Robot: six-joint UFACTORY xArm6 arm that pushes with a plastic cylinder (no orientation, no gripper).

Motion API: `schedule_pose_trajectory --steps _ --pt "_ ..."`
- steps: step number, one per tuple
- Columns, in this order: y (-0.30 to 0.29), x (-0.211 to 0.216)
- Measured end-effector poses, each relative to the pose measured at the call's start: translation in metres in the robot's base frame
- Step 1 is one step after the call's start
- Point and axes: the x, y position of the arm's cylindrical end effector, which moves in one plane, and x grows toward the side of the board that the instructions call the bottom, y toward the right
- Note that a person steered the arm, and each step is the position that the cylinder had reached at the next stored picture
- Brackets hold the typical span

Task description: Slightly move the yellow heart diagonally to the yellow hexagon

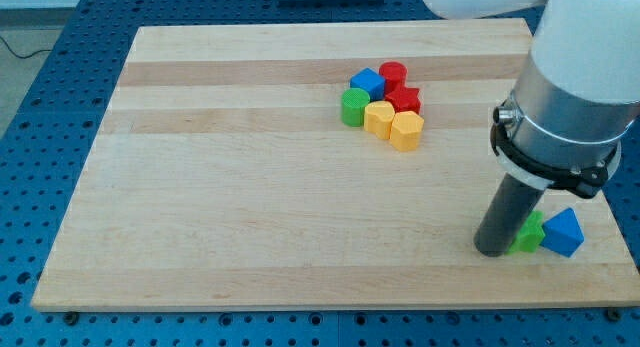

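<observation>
one yellow heart (379,118) touches yellow hexagon (406,131), both upright, unmarked.

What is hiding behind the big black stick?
Behind my tip peeks a green block, partly covered, so its shape is unclear. A blue block sits beside it on the view's right.

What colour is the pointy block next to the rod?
Blue, beside my tip, in the camera view.
</observation>
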Motion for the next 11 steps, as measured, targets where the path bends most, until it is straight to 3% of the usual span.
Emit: schedule_pose_trajectory --steps 1,2,3,4,5,7,9,11 --pt "-0.05 -0.005" --pt "-0.129 -0.043" --pt "-0.185 -0.11" --pt "-0.183 -0.164" --pt "-0.149 -0.187" --pt "-0.083 -0.189" --pt "-0.087 -0.122" --pt "-0.105 -0.148"
